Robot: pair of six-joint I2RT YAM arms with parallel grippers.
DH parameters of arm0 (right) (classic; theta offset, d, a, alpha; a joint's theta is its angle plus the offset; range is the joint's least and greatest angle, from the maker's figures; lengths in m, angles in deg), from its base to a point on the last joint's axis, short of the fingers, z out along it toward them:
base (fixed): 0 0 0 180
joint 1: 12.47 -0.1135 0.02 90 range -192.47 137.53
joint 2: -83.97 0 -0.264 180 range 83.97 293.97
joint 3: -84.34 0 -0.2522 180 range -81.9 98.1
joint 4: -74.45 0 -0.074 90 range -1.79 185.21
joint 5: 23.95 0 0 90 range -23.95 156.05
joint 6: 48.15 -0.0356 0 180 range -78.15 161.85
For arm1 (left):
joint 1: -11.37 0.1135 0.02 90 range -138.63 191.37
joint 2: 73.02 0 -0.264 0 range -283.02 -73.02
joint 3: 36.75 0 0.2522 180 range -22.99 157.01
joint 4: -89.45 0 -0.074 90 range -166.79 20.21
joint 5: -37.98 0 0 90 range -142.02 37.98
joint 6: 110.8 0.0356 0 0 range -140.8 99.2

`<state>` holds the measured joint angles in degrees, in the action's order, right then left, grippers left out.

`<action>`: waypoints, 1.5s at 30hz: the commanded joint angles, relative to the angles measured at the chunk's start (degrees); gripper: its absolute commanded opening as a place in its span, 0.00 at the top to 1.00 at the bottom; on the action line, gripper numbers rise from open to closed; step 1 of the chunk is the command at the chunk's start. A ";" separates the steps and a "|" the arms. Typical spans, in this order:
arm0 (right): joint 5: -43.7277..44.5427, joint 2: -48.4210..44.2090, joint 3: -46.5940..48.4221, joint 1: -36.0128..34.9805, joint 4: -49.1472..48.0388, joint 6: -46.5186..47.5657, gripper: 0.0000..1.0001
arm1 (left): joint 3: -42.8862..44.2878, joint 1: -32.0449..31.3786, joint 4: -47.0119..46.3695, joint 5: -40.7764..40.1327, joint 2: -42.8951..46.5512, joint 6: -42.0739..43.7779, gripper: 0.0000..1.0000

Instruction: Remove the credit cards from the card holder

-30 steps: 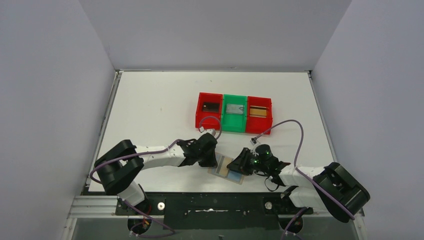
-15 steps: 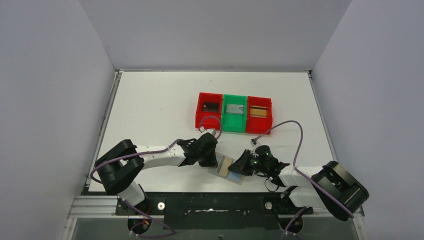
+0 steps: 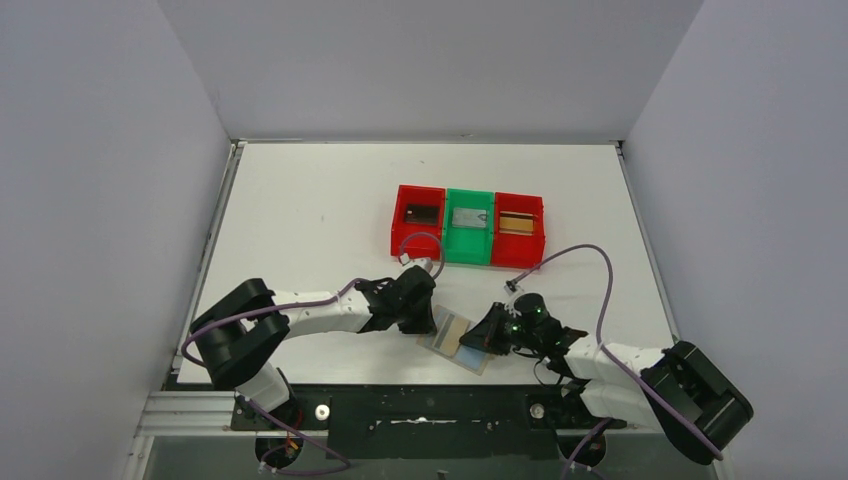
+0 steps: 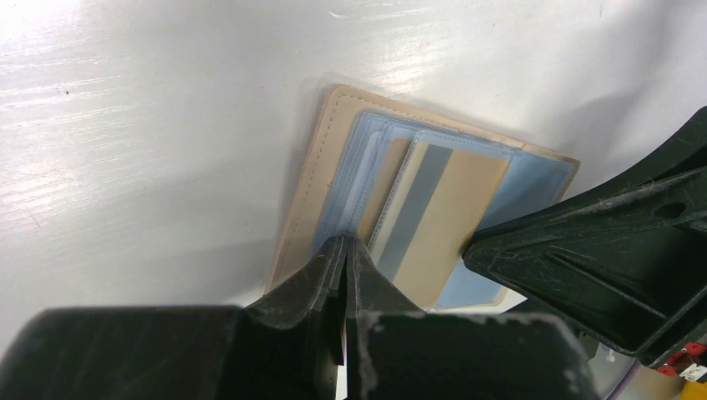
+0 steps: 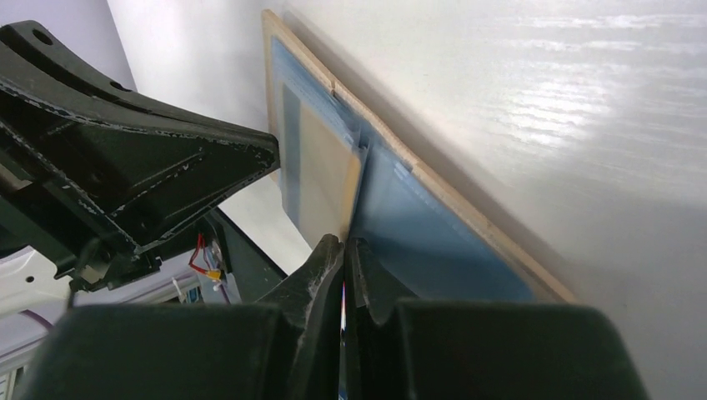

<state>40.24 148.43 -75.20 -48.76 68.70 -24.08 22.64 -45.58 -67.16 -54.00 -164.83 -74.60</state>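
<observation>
The card holder (image 3: pixel 436 342) lies open on the table between the arms, tan outside with pale blue inner panels (image 4: pixel 313 200). A tan credit card (image 4: pixel 446 217) with a grey stripe sticks partly out of a pocket. My left gripper (image 4: pixel 346 242) is shut, its tips pressing on the holder's left blue panel with nothing between them. My right gripper (image 5: pixel 344 242) is shut on the right edge of the credit card (image 5: pixel 325 175), coming in from the holder's right side (image 3: pixel 487 335). The holder's right panel (image 5: pixel 433 242) lies flat beside it.
A row of three small trays stands further back: red (image 3: pixel 418 218), green (image 3: pixel 469 222), red (image 3: pixel 519 225), each with a flat card-like item inside. Purple cables loop above both wrists. The table's near edge and the arm bases are just in front of the holder.
My right gripper's jaws have closed onto the card's edge, and the right arm has shifted slightly toward the near right. The left gripper has stayed put on the holder.
</observation>
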 commanded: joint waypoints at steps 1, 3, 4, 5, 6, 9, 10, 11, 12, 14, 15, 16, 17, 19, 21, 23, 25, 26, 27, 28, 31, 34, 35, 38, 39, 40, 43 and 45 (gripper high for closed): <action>0.22 -2.82 -0.82 0.98 3.62 1.43 0.97 | -1.60 0.00 5.04 -2.63 -2.49 1.15 1.00; -0.24 -3.29 -1.23 1.18 5.08 1.98 0.96 | -1.55 0.00 5.18 -2.75 -2.42 1.14 1.00; -0.05 -3.66 -1.51 1.24 5.51 1.98 0.96 | -1.73 0.00 5.10 -2.68 -2.29 1.08 1.00; 0.43 -3.75 -1.65 1.36 5.83 2.01 0.95 | -1.83 0.00 4.85 -2.49 -2.24 1.03 1.00; 0.59 -3.70 -1.62 1.55 5.83 2.03 0.95 | -1.81 0.00 4.67 -2.34 -2.11 1.05 1.00; 0.18 -3.08 -0.95 1.77 4.73 2.03 0.89 | -1.16 -0.08 4.96 -2.54 -1.25 1.41 0.99; 0.21 -2.85 -0.83 1.76 3.76 1.81 0.86 | -0.80 -0.09 5.45 -2.87 -0.69 1.42 0.95; 0.18 -2.69 -0.89 1.76 2.56 1.35 0.84 | -0.35 -0.09 5.90 -3.15 -0.08 1.47 0.91; 0.07 -2.48 -0.83 1.75 1.10 0.81 0.79 | 0.10 -0.05 6.17 -3.33 0.75 1.59 0.87; 0.73 -1.97 -0.67 1.75 0.06 0.02 0.71 | 1.09 -0.09 6.76 -3.94 2.95 1.91 0.79; 1.08 -1.50 -0.52 1.75 -0.39 -0.04 0.67 | 1.53 -0.09 6.94 -4.25 4.01 2.15 0.76; 1.61 -0.99 -0.17 1.80 -0.59 -0.19 0.64 | 1.87 -0.09 7.17 -4.77 5.18 2.31 0.73; 2.05 -0.40 0.04 1.83 -1.00 -0.42 0.63 | 2.11 -0.09 7.17 -5.30 6.23 2.45 0.70; 2.15 0.97 0.18 1.92 -3.52 -0.95 0.60 | 1.99 -0.01 6.10 -5.40 8.28 3.13 0.64; 2.41 2.71 0.80 2.08 -4.91 -1.09 0.57 | 1.19 0.06 3.19 -4.06 9.94 3.94 0.61; 2.10 5.17 1.68 2.34 -6.33 -0.84 0.56 | 0.36 0.30 -0.97 -1.69 10.58 4.64 0.58; 2.49 7.41 2.20 2.53 -7.62 -1.37 0.58 | 0.45 0.74 -2.94 0.99 9.62 5.10 0.58; 2.84 8.08 2.00 2.76 -8.66 -2.22 0.60 | 0.75 0.78 -3.39 1.92 8.86 5.46 0.58; 2.97 8.85 1.49 3.00 -10.28 -3.01 0.63 | 1.04 0.79 -3.42 2.34 7.88 5.66 0.58; 3.07 9.18 0.97 3.30 -11.74 -3.66 0.65 | 1.35 0.79 -3.18 2.68 6.91 5.71 0.59; 2.94 10.10 0.77 3.96 -13.50 -3.42 0.74 | 1.78 0.79 -2.08 2.69 4.45 5.47 0.62; -0.03 11.98 2.38 4.76 -14.22 -2.09 0.80 | 1.85 0.79 -1.98 2.39 2.86 5.09 0.63; -0.67 12.60 2.59 4.89 -14.88 -2.01 0.81 | 1.84 0.79 -2.31 2.58 2.40 4.96 0.64; -1.64 13.84 2.68 5.00 -15.97 -2.15 0.80 | 2.26 0.79 -2.34 2.94 0.69 4.93 0.66; -1.95 14.12 2.63 5.00 -16.26 -2.18 0.80 | 2.60 0.79 -2.00 2.76 0.11 5.05 0.66; -2.23 14.44 2.65 5.01 -16.64 -2.11 0.80 | 2.96 0.79 -1.72 2.75 -0.54 5.10 0.67; -3.85 15.38 2.75 5.00 -18.25 -1.99 0.80 | 3.81 0.70 -1.12 3.18 -1.79 5.28 0.73; -4.73 16.15 2.73 4.93 -19.39 -2.09 0.80 | 3.82 0.61 -1.20 3.41 -2.24 5.29 0.76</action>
<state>36.97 163.06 -73.71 -43.89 53.27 -27.62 24.43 -44.94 -66.83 -51.66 -165.42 -69.84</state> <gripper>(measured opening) 0.197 0.270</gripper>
